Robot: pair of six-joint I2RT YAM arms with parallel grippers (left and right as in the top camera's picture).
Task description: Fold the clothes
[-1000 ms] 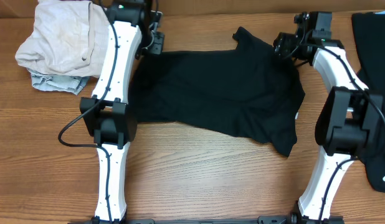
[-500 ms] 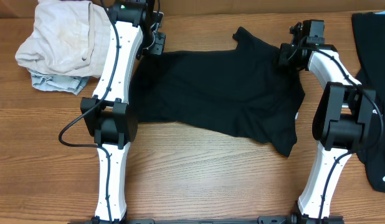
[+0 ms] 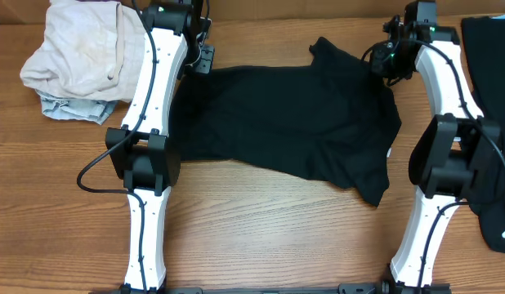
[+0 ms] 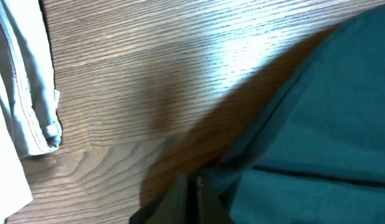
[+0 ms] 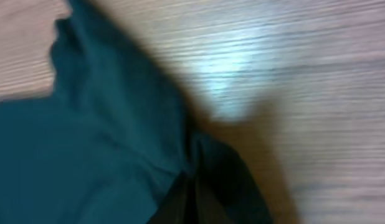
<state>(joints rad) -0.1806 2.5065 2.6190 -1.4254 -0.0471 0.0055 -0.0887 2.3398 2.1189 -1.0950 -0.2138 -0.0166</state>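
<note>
Wood-grain worktop [image 4: 149, 74], glare at upper centre. Dark T-shirt [image 4: 317, 124], right half, edge lifted, shadow beneath. Pale garment [image 4: 18, 93], stitched hem, far left. Left hand [image 4: 194, 183], bottom centre, fingers pinched together on the shirt's edge.

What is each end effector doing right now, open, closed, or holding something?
Left end effector: closed, pinching the edge of the black T-shirt.
Right end effector: closed, pinching the same T-shirt.

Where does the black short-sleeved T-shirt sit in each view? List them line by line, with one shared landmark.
Overhead: black short-sleeved fabric T-shirt spread across mid-table.
Left wrist: fills the right and lower right, looking dark teal.
Right wrist: fills the left and lower middle.
Shared landmark: brown wood-grain table.
</note>
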